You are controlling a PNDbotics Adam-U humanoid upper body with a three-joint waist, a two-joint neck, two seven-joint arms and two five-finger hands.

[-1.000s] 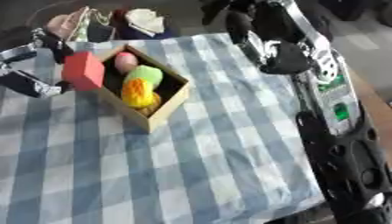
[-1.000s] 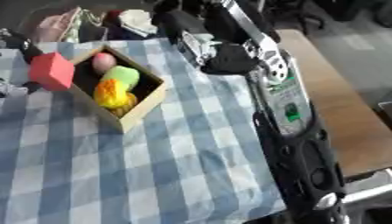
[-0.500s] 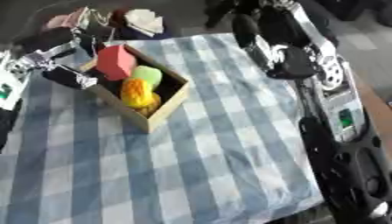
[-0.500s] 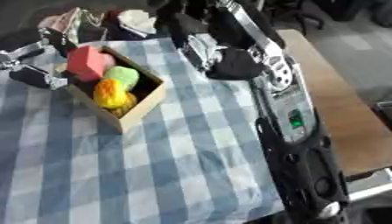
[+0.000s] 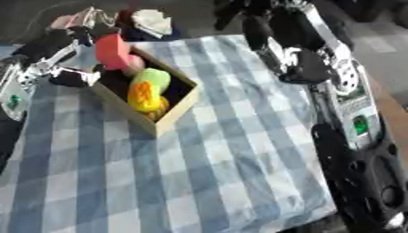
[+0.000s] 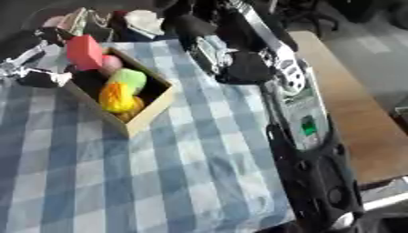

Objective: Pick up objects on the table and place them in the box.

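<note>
Covering most of both views: a tabletop (image 5: 231,182) under a blue-and-white checked cloth, with bare wood showing along its 3 o'clock edge in the right eye view.

Right arm: black and silver, entering from 5 o'clock and reaching up to 12 o'clock. The right hand (image 5: 239,11) is a dark blur at the upper edge; its fingers are apart.

Box (image 5: 171,113): light wooden, open-topped, oblong, set askew on the cloth at about 10 o'clock from the middle of the view.

Left hand (image 5: 68,41): at 10 o'clock, coming in from the left edge, fingers spread open, letting go of a red block (image 5: 111,50). The block lies tilted at the far end of the box, at the box's 11 o'clock corner; contact between it and the contents below cannot be made out.

Contents of the box, far end to near end:
- pink rounded item (image 5: 134,64), just beside the red block;
- green rounded item (image 5: 153,77), at the middle;
- yellow-and-orange item (image 5: 143,96), at the near end, touching the green one.

Beyond the cloth at 12 o'clock: a pale crumpled item (image 5: 151,20) and, toward 11 o'clock, a small pinkish item (image 5: 63,20), both unclear.
</note>
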